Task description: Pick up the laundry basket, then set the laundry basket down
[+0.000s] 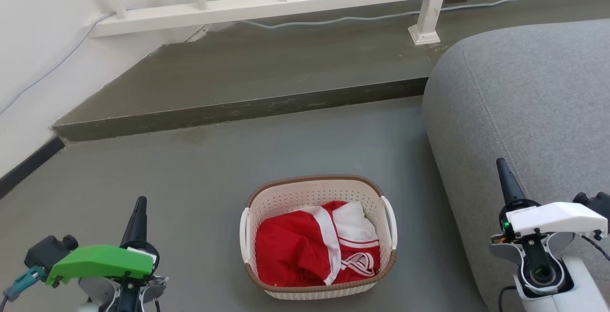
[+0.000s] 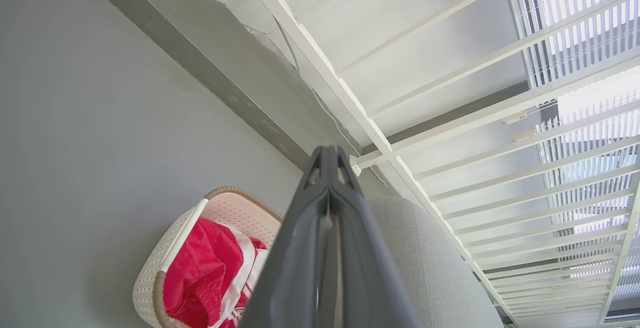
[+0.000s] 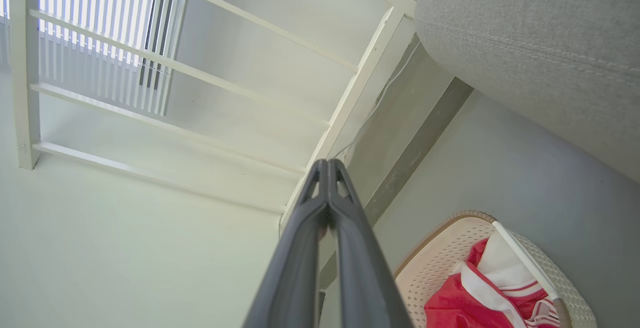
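Laundry basket [image 1: 310, 194] sits upright on the grey floor [image 1: 190, 183], low in my head view and between my two arms. A red and white garment [image 1: 300, 255] is bunched inside it, and the grey sofa [image 1: 524, 112] is near its right side. Nothing grips it. That fits a basket waiting to be lifted as well as one already put back down, and I cannot settle which from here.

My worries are conditional. If a lift comes, taking only one white loop handle [image 1: 244, 236] would likely tilt the light plastic body and let the garment slide out over the brown rim. The handles are thin and lie close to the basket's sides, so a poorly aimed finger could push the basket across the smooth floor instead of hooking it. On the right, my arm works close to the sofa, and a wide swing could drag against the cushion.

Left end effector [image 1: 140, 205] is clenched, its two dark fingers meeting tip to tip in its wrist view. It holds nothing and is well apart from the basket. Right end effector [image 1: 501, 166] is likewise pressed closed and empty, seen against the sofa's edge; I cannot tell whether it touches the fabric
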Motion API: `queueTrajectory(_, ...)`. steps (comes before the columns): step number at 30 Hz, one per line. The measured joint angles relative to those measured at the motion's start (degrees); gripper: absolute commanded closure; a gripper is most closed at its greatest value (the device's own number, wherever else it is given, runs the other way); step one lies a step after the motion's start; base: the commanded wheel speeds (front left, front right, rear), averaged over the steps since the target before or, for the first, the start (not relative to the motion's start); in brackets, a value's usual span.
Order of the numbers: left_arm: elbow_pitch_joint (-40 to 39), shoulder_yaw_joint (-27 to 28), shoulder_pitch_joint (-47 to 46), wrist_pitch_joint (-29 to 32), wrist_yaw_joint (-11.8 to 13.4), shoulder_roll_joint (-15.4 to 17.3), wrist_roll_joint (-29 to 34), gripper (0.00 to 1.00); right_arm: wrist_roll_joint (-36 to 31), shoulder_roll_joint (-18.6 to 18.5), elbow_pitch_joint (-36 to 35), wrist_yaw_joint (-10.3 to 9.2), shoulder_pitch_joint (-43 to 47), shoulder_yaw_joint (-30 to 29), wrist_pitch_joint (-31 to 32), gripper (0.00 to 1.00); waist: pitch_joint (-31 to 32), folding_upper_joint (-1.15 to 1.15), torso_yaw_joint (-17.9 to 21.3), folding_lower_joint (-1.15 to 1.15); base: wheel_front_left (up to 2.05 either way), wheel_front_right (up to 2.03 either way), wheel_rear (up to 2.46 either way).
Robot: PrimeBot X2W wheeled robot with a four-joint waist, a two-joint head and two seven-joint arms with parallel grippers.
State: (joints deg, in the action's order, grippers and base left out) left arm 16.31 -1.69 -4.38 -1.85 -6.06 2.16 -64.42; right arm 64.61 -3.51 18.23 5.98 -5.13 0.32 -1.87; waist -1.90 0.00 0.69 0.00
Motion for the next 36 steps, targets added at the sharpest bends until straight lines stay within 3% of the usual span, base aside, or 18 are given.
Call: queueTrajectory(36, -0.19, 4.88, -0.01, 6.42, -0.57, 0.04, -24.04, 1.0, 23.59, 0.81, -1.54, 0.56, 0.01, -6.5, 6.54, 1.0, 1.52, 0.0, -0.6, 0.0, 0.0, 0.0, 0.0)
